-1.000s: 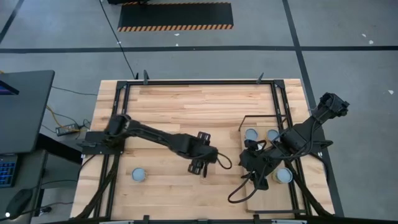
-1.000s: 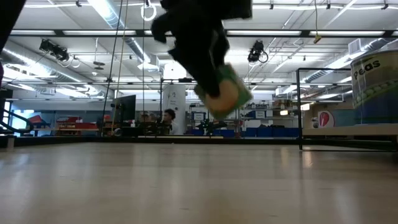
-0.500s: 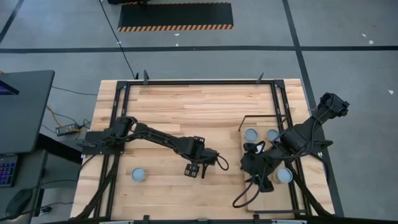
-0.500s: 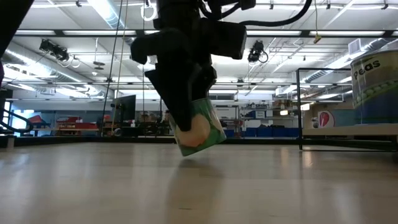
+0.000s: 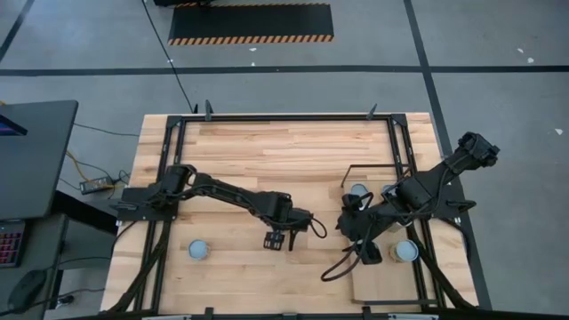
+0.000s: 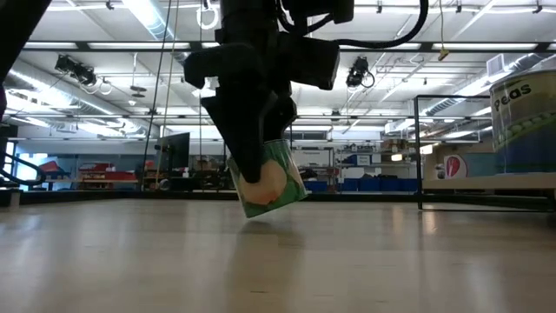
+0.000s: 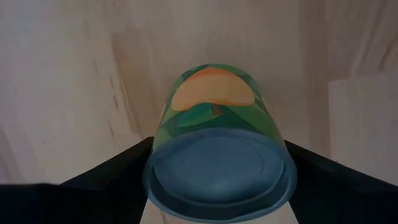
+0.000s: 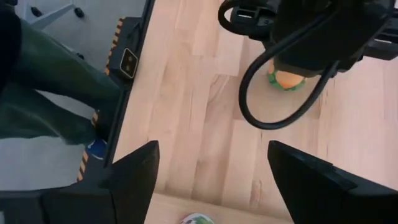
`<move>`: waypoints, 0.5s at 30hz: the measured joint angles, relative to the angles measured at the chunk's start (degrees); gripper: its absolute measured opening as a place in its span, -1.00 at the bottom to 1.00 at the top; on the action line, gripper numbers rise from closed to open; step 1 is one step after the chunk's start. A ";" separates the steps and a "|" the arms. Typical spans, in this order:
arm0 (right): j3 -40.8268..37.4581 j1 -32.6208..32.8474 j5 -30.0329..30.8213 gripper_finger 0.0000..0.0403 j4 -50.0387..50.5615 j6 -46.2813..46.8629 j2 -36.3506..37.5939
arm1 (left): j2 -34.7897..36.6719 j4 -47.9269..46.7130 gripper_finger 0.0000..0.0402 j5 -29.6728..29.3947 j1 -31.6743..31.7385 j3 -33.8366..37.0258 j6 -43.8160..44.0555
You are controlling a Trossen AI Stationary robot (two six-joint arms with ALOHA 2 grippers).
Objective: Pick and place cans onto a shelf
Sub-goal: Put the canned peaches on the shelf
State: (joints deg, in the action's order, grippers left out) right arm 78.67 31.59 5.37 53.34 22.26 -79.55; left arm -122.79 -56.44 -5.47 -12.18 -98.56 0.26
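Note:
My left gripper (image 5: pixel 277 238) is shut on a green-labelled can (image 6: pixel 269 181) over the middle of the tabletop, near its near edge. The can also shows in the left wrist view (image 7: pixel 217 155), its grey-blue top facing the wrist. My right gripper (image 8: pixel 212 149) is open and empty by the shelf's left edge (image 5: pixel 351 227), facing the left gripper. One can (image 5: pixel 198 250) stands on the table at the near left. Four cans (image 5: pixel 358 190) (image 5: pixel 388 190) (image 5: pixel 406 251) stand on the pale shelf board (image 5: pixel 382 280). My left gripper pinches the can's label sides (image 7: pixel 160 140) between its two fingers, just below the rim. The fingers (image 6: pixel 248 148) come from above, slanting. The can is tilted, top toward the wrist, its lower edge (image 6: pixel 261 211) close over the tabletop; whether it touches I cannot tell.
The shelf's thin black frame (image 5: pixel 373 166) rises at the right; in the low view (image 6: pixel 419 148) a Peas can (image 6: pixel 526 113) stands on the shelf. A monitor and desk (image 5: pixel 36 151) stand left of the table. Bare wood (image 5: pixel 284 147) lies toward the far edge.
My left gripper has come down and gone toward the table's left and near edges with the can, which stays tilted in the hold and now hangs low over the tabletop. My right gripper has shifted a little toward the table's left and far side.

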 joint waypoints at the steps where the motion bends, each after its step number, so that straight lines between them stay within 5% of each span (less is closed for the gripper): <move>1: 0.00 -0.18 -0.02 0.55 0.00 0.02 0.00 | 0.01 0.27 0.55 0.38 0.10 0.00 -0.01; 7: 0.00 -0.30 -0.03 0.61 -0.02 0.02 0.00 | 0.03 1.68 0.46 0.67 0.30 0.00 0.54; 15: 0.00 -0.28 -0.02 0.65 -0.04 -1.84 -0.02 | 0.18 2.02 0.85 0.65 0.28 0.01 1.74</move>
State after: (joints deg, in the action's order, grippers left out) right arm 78.67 31.31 5.34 53.30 20.42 -79.57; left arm -122.61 -54.42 -4.82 -11.90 -98.56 2.00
